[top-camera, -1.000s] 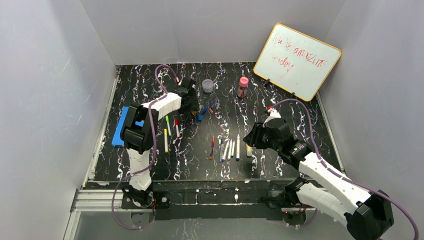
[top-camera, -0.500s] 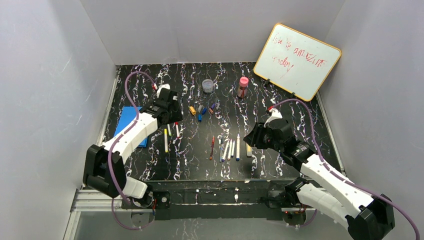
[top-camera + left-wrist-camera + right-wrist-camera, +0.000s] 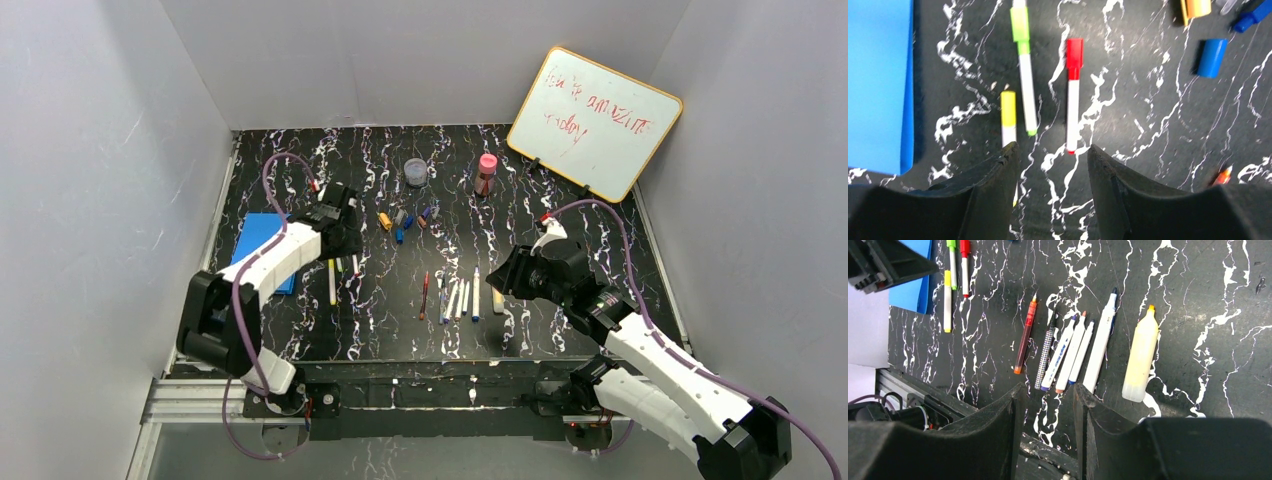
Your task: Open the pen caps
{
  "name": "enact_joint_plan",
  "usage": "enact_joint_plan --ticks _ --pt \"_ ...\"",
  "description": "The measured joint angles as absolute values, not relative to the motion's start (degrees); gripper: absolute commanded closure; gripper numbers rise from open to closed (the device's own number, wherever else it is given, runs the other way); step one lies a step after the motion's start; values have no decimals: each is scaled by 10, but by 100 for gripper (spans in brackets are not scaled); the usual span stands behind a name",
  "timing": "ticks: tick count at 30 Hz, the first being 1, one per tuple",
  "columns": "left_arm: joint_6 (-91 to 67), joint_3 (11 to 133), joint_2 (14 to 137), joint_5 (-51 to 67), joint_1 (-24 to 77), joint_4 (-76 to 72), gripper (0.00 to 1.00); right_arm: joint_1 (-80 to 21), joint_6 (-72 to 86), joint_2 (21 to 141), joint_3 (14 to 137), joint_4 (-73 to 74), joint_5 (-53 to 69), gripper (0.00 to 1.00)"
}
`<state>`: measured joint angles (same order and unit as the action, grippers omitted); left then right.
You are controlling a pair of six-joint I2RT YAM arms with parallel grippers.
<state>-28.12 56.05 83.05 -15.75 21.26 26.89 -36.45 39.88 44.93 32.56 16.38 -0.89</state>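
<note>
"Pens with caps on: where did they lie?"

"Three lay side by side on the left, just beside the blue pad (image 3: 878,85): a green-capped pen (image 3: 1023,75), a red-capped pen (image 3: 1073,95) and a yellow-capped pen (image 3: 1008,117). Some loose caps (image 3: 1211,57) lay farther toward the middle."

"And the left gripper (image 3: 1053,150)?"

"It hung over those three with its fingers apart and nothing between them. In its wrist view the red-capped pen ran straight away from the gap, cap at the far end. The pen's near end showed between the fingertips, closer to the right-hand one. The fingers would have closed across the barrel, not along it."

"And the right gripper (image 3: 1045,390)?"

"Spread and empty too. It was over the row of bare-tipped pens (image 3: 1073,355), well apart from the capped three, so the left arm was plainly the nearer."

"So what did the coming move turn on?"

"As I judged it, a straight drop onto that near end. That would have left the cap end free for a pull."
</note>
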Motion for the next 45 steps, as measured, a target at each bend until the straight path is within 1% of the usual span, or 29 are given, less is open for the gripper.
enact_joint_plan --ticks 7,12,19,24,28,31,32,34,35,36,37,39,40,41,43,44,45 --pt "-279 625 938 -156 210 245 51 -364 407 449 326 164 0 53" --pt "-280 653 991 -156 203 240 55 -364 415 450 326 164 13 53" --pt "-282 667 1034 -147 193 229 58 -364 418 451 327 167 17 54" --pt "-286 667 1043 -139 188 224 63 -364 419 451 340 167 17 54" --pt "-286 667 1044 -134 186 220 70 -364 418 451 350 166 18 54" --pt "-286 667 1045 -132 185 215 76 -364 418 455 352 167 18 54" --pt "-286 667 1045 -131 185 214 82 -364 418 456 352 167 18 54" --pt "-285 665 1045 -130 185 208 97 -364 418 456 352 167 18 54" --pt "-284 663 1044 -127 185 204 100 -364 418 456 352 167 18 54" --pt "-284 660 1041 -126 184 202 100 -364 418 456 352 171 17 53" --pt "-283 657 1033 -126 184 203 100 -364 416 454 352 175 16 52" --pt "-283 646 983 -126 184 217 100 -364 399 441 355 197 15 47" --pt "-283 638 928 -126 184 220 100 -364 387 434 359 201 23 42" --pt "-284 632 856 -125 184 224 100 -364 361 428 374 200 51 40" --pt "-301 614 706 -81 184 203 100 -364 342 426 397 184 99 40" --pt "-308 604 678 -62 185 191 100 -364 343 427 401 168 117 40" --pt "-330 575 648 -18 184 156 100 -364 343 430 401 154 128 40"
